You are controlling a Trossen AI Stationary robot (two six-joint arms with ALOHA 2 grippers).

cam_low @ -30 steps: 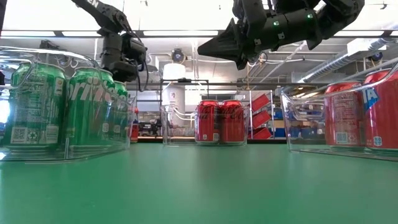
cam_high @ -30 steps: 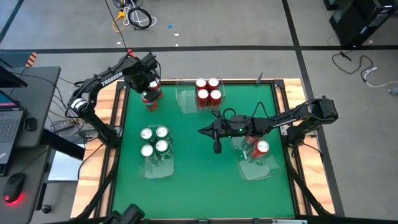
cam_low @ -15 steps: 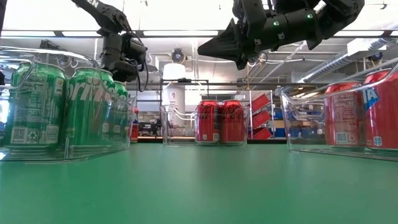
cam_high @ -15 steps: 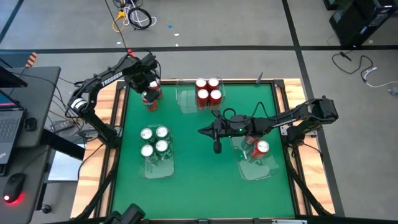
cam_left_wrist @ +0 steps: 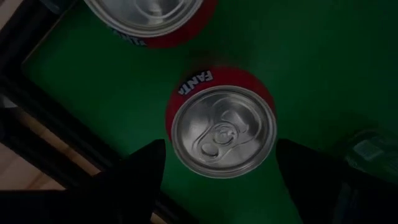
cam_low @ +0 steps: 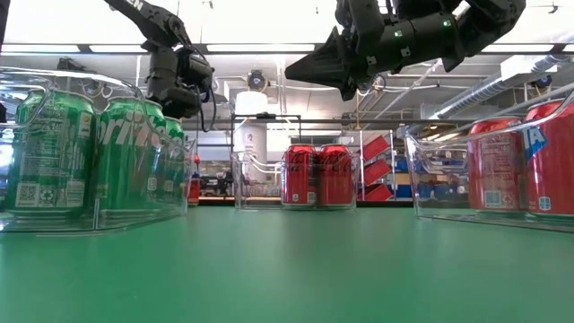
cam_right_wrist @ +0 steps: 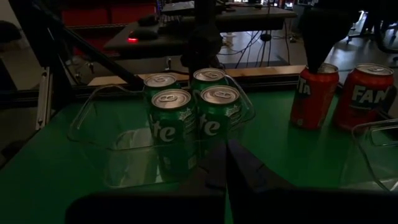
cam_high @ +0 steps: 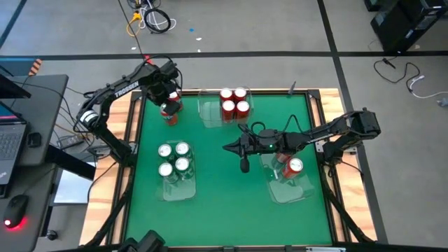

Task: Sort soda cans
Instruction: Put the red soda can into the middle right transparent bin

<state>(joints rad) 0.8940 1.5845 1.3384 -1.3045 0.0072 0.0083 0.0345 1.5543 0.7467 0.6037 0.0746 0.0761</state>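
1. High view: the left gripper [cam_high: 166,98] hangs over two red cans [cam_high: 169,110] at the far left corner of the green table [cam_high: 224,175]. Four green cans [cam_high: 174,159] stand in a clear tray [cam_high: 176,190] on the left. Four more red cans [cam_high: 234,102] sit in a second tray [cam_high: 208,112] at the far edge. The right gripper [cam_high: 229,147] reaches toward the table's middle, beside a third tray [cam_high: 290,192] holding a red can [cam_high: 292,166]. The word "TROSSEN" runs along the left arm [cam_high: 115,89].

2. Low view: the green cans [cam_low: 90,157] fill the left foreground, with the letters "rit" readable on one. The second tray's red cans [cam_low: 316,175] stand far back in the centre. The third tray's red cans [cam_low: 520,166] stand at the right. Both grippers hang above the table.

3. Left wrist view: the left gripper's two fingers [cam_left_wrist: 140,171] are spread wide on either side of a red can [cam_left_wrist: 221,121] labelled "FANTA", not touching it. Part of another red can [cam_left_wrist: 152,22] lies just beyond.

4. Right wrist view: the right gripper's fingers [cam_right_wrist: 239,165] are pressed together, holding nothing. Ahead, the four green cans [cam_right_wrist: 189,115] stand in their tray, one showing the letters "te". The two loose red cans [cam_right_wrist: 339,96] show "TA" on one and "FAN" on the other, with the left gripper directly over the nearer one.
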